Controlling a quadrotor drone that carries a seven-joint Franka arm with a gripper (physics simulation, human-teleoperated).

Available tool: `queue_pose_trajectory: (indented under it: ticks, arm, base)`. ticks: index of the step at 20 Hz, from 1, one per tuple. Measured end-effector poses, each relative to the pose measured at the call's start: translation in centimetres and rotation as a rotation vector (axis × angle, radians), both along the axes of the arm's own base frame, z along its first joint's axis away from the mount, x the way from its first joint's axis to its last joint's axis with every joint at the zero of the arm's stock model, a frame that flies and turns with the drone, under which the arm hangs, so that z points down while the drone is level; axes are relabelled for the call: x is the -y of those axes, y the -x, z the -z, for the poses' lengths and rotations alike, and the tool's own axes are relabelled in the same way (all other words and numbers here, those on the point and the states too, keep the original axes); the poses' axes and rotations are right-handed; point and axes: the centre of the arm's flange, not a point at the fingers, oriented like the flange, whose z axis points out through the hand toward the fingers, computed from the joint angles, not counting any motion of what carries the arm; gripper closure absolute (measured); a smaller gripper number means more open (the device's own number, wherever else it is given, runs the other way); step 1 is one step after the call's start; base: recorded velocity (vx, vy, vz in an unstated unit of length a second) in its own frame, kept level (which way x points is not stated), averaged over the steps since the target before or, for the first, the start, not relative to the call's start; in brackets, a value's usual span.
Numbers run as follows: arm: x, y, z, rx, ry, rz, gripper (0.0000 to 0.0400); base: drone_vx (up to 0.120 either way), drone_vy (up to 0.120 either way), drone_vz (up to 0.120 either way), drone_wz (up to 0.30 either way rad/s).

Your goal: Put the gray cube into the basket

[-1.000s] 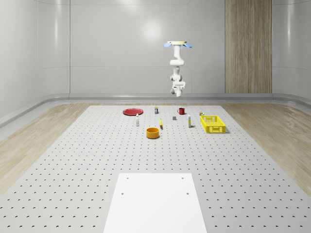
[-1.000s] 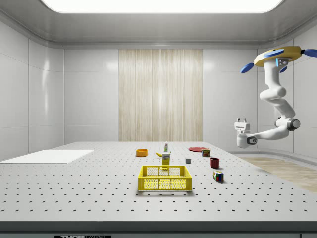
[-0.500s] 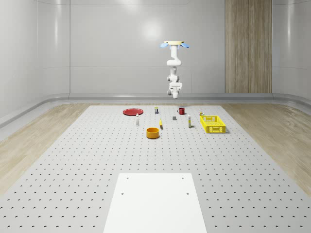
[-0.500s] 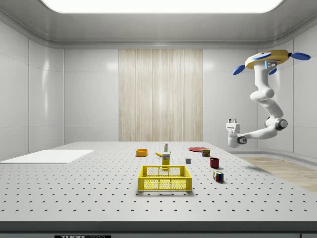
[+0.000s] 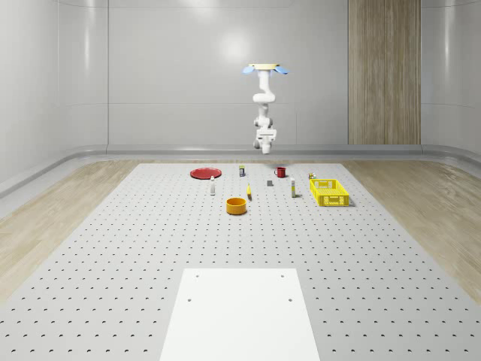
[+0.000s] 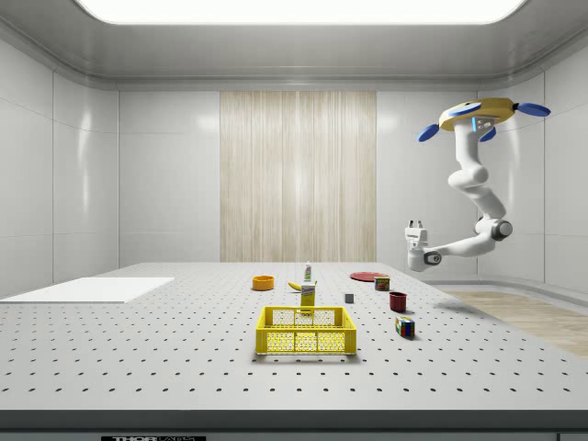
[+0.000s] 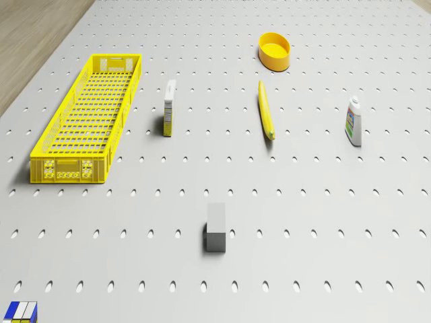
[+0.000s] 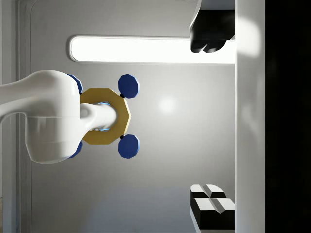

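The small gray cube (image 7: 216, 229) (image 5: 270, 182) (image 6: 349, 298) rests on the perforated table. The long yellow mesh basket (image 7: 87, 118) (image 5: 329, 192) (image 6: 306, 331) stands apart from it, toward the whole-scene view's right. My drone (image 5: 264, 68) (image 6: 478, 115) hovers high over the table's far end. The arm hangs bent below it. My gripper (image 6: 416, 223) (image 5: 264, 135) (image 8: 210, 119) is far above the table and points upward toward the ceiling. Its black fingers (image 8: 209, 46) are wide apart with nothing between them.
A carton (image 7: 169, 108), a banana (image 7: 267, 118), a white bottle (image 7: 354, 121) and an orange bowl (image 7: 275, 52) stand near the cube. A red mug (image 6: 398, 300), a Rubik's cube (image 6: 404, 326) and a red plate (image 5: 204, 173) are also on the table.
The drone, arm and gripper have shifted toward the whole-scene view's left and the side view's left. The gripper stays open and high above the table. The objects have not moved.
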Motion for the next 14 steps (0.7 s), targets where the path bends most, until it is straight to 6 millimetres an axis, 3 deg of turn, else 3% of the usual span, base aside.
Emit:
queue_pose_trajectory:
  ticks: [14]
  arm:
    - [-0.22,0.11,0.0,0.011,0.022,0.0,0.0]
  base:
    - [0.12,0.0,0.0,0.0]
